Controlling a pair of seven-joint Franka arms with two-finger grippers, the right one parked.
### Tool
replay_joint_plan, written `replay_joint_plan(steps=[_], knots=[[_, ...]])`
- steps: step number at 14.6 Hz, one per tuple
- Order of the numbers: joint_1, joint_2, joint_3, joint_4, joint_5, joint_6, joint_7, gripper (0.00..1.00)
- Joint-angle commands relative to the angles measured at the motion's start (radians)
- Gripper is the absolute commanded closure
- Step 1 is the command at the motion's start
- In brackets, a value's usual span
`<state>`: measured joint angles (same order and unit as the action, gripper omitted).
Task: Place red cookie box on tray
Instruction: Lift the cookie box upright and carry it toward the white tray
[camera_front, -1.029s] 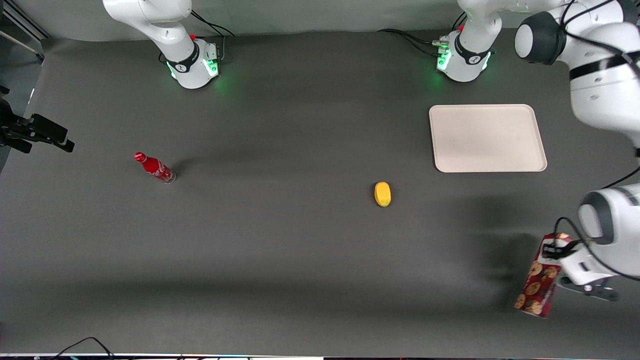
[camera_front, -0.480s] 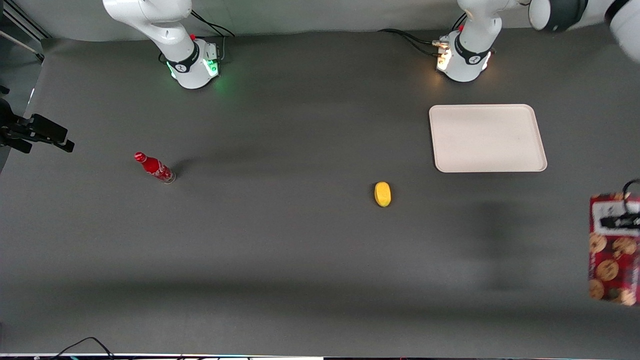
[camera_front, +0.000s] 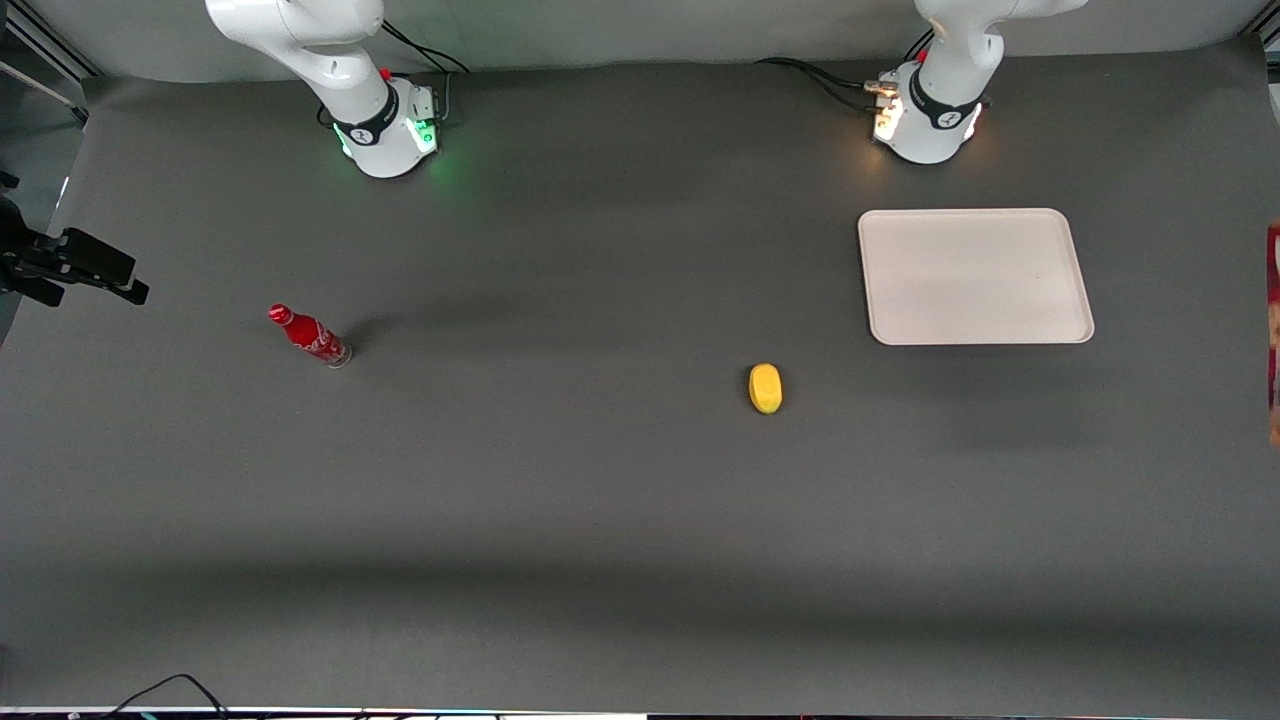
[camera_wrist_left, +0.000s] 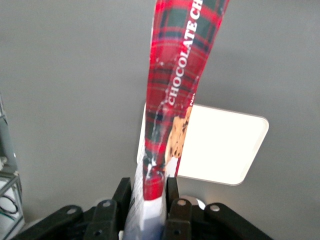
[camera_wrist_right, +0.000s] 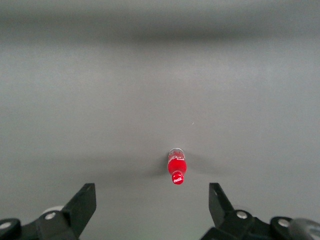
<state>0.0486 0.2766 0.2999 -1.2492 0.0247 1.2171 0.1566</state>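
my gripper (camera_wrist_left: 149, 212) is clamped on the white end of the box (camera_wrist_left: 170, 95), holding it in the air well above the table (camera_front: 560, 480). the box wears a red and dark tartan print; i read "chocolate ch" in white capitals down its side, with a cookie picture under it. in the front view only a red sliver of the box (camera_front: 1274, 330) shows, at the working arm's end. the tray (camera_front: 975, 275) lies bare on the table, under the box in the wrist view. a yellow fruit (camera_front: 765, 388) lies nearer the front camera than the tray. a small red bottle (camera_front: 309, 336) with white script i can't read stands toward the parked arm's end.
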Motion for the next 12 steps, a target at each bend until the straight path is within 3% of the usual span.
replay_joint_plan(steps=[1, 4, 10, 12], knots=[[-0.024, -0.311, 0.004, -0.498, 0.070, 0.198, -0.008, 1.00], [-0.022, -0.422, 0.045, -0.761, 0.086, 0.382, -0.008, 1.00], [-0.019, -0.485, 0.088, -1.171, 0.141, 0.782, -0.008, 1.00], [-0.018, -0.491, 0.128, -1.277, 0.191, 0.898, -0.008, 1.00]])
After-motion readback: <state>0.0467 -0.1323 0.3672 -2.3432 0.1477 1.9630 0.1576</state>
